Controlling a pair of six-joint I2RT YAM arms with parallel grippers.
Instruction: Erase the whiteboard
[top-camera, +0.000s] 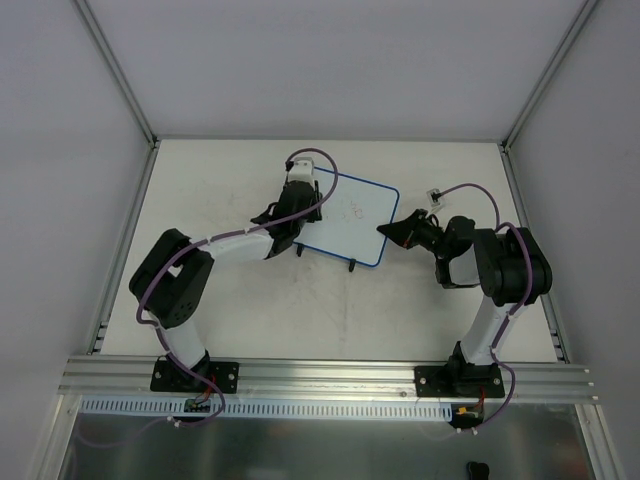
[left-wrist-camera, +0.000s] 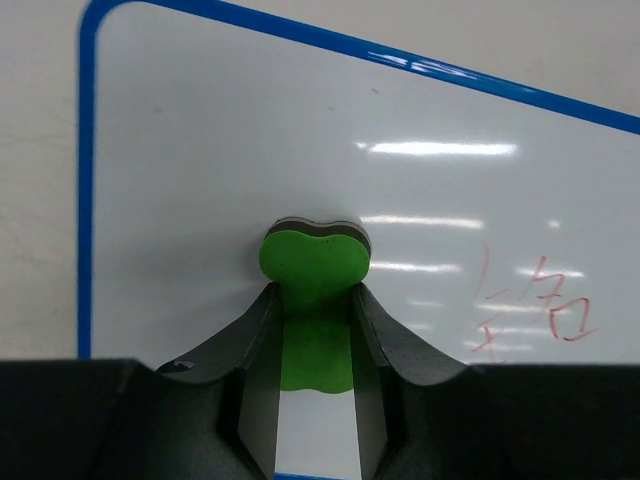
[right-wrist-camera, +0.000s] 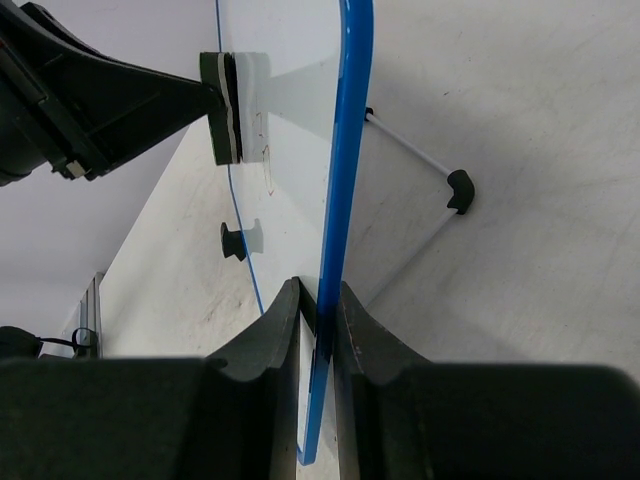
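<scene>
Propped at a tilt on the pale counter (top-camera: 250, 300), toward its far side and between the two arms: the whiteboard (top-camera: 355, 215), blue-rimmed, on small black feet (right-wrist-camera: 460, 190) at the ends of thin wire legs. Clamped at its right edge by the right gripper (right-wrist-camera: 318, 300), jaws clenched on the blue rim (right-wrist-camera: 350, 150), one finger on each face of the board. Held against the left part of the white face by the left gripper (left-wrist-camera: 315, 295): a green peanut-shaped eraser (left-wrist-camera: 315, 258), pinched at its waist between closed jaws, its dark felt layer toward the board. To the right of the eraser and apart from it, red handwriting (left-wrist-camera: 545, 305), unwiped. Bright streaks of glare across the glossy surface. From overhead, only faint marks near the middle of the board. Purple cables (top-camera: 470, 190) looped along both arms. Arm bases bolted to an aluminium rail (top-camera: 330, 375) at the counter's near edge.
</scene>
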